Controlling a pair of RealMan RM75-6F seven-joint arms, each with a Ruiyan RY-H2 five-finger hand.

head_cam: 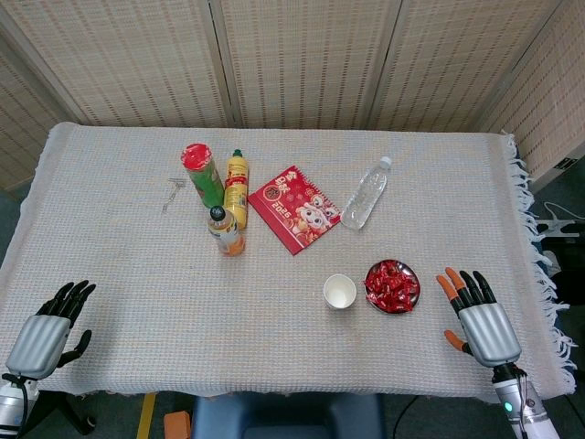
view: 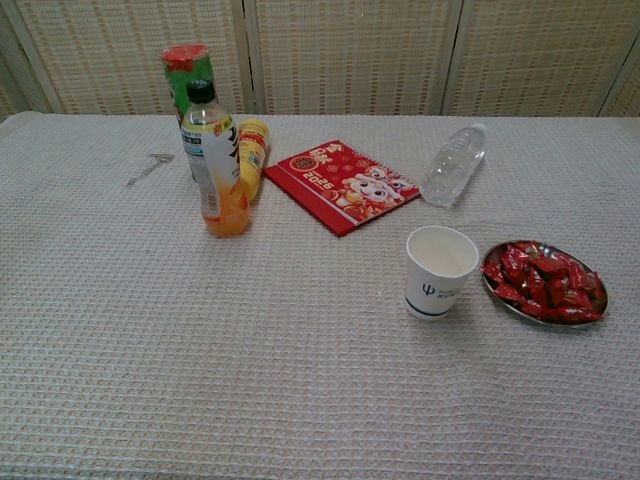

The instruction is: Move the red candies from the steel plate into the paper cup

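Several red candies (head_cam: 392,284) (view: 543,280) lie heaped in a small steel plate (head_cam: 410,296) (view: 493,291) at the front right of the table. Just left of it stands a white paper cup (head_cam: 340,293) (view: 439,271), upright and with nothing showing inside. My right hand (head_cam: 479,317) is held flat above the table's front right edge, fingers spread, holding nothing, a little right of the plate. At the front left corner my left hand (head_cam: 50,327) is open too, far from the cup. Neither hand shows in the chest view.
A juice bottle (head_cam: 225,230) (view: 215,170), a yellow bottle (head_cam: 237,188) (view: 250,155) and a green can with red lid (head_cam: 202,173) (view: 187,75) stand at back left. A red booklet (head_cam: 294,208) (view: 340,183) and a lying clear bottle (head_cam: 365,194) (view: 453,165) are behind the cup.
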